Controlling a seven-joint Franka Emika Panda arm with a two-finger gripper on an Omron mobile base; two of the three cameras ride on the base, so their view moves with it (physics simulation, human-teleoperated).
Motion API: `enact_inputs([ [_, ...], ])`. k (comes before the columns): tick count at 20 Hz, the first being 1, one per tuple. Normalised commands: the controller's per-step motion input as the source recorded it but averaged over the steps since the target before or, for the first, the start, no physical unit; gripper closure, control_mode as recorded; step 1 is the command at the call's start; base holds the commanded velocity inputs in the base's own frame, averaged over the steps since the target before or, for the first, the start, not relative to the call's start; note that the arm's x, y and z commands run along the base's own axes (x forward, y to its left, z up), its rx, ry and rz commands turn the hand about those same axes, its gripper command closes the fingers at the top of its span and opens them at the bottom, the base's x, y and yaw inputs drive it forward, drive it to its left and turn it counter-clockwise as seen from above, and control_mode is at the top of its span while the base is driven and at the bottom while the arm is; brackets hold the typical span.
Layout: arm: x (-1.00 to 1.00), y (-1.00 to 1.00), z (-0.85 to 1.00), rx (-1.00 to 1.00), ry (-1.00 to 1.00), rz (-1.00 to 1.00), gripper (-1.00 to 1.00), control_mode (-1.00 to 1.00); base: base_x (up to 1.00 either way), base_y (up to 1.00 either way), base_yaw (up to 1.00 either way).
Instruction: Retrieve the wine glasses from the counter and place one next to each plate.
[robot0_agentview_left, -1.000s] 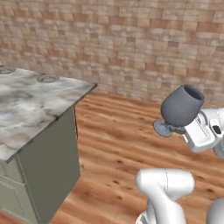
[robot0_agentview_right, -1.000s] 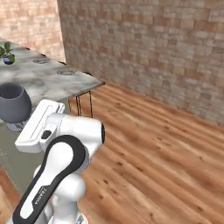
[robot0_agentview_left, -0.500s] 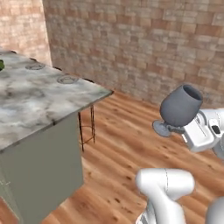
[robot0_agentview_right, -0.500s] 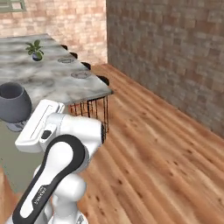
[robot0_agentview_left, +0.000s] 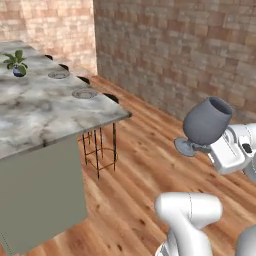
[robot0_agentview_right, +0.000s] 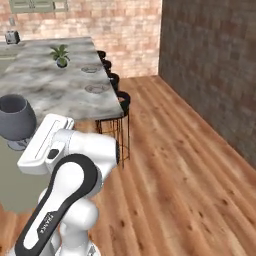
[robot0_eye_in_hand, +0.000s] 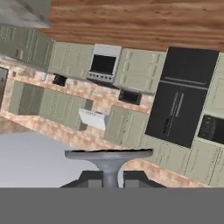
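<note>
Since a second ago base swung; whole scene shifted. Left: marble tabletop (robot0_agentview_left: 45, 112) with potted plant (robot0_agentview_left: 15, 62). Right: dark wine glass (robot0_agentview_left: 206, 122) off the tabletop, aloft over wood floor (robot0_agentview_left: 145, 165), fingers (robot0_eye_in_hand: 89, 178) clenched on its stem.

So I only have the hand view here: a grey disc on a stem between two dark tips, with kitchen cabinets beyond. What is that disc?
Observer: It is the foot of a dark grey wine glass, held by its stem in the claw.
Operator: Is the glass upright?
Observer: No, it tilts in the left base view, mouth up and to the right.
Operator: What is close by?
Observer: A marble counter with a small potted plant, and black stools along its edge.
</note>
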Motion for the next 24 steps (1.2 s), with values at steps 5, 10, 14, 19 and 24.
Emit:
enact_inputs([
  [5, 0.0, 0.0, 0.0, 0.0, 0.0, 0.0, 1.0, 1.0, 0.07, -1.0, 0.42],
  [10, 0.0, 0.0, 0.0, 0.0, 0.0, 0.0, 1.0, 1.0, 0.1, -1.0, 0.53],
  [14, 0.0, 0.0, 0.0, 0.0, 0.0, 0.0, 1.0, 1.0, 0.05, -0.91, 0.63],
  [19, 0.0, 0.0, 0.0, 0.0, 0.0, 0.0, 1.0, 1.0, 0.03, -0.88, 0.64],
  [24, 0.0, 0.0, 0.0, 0.0, 0.0, 0.0, 1.0, 1.0, 0.02, -0.91, 0.63],
])
